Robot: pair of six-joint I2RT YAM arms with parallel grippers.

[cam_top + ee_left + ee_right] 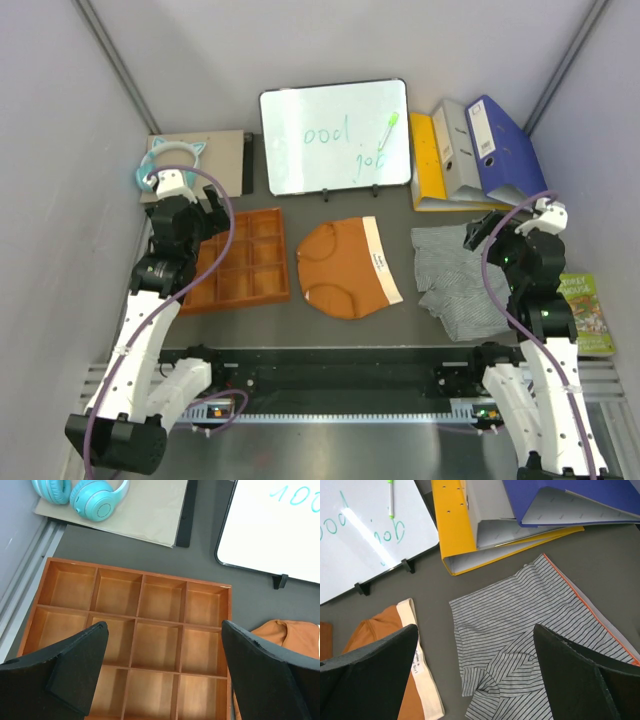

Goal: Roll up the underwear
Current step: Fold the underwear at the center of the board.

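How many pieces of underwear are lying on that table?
2: the orange briefs lie mid-table, right of the tray; the striped boxers lie further right. None seems hidden.

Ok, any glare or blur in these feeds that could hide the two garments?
Top external: glare washes only the whiteboard; orange briefs and striped boxers evenly lit, sharp. Right wrist: bright streak on the whiteboard, boxers' stripes crisp. Left wrist: tray sharp, left gripper dark with little detail.
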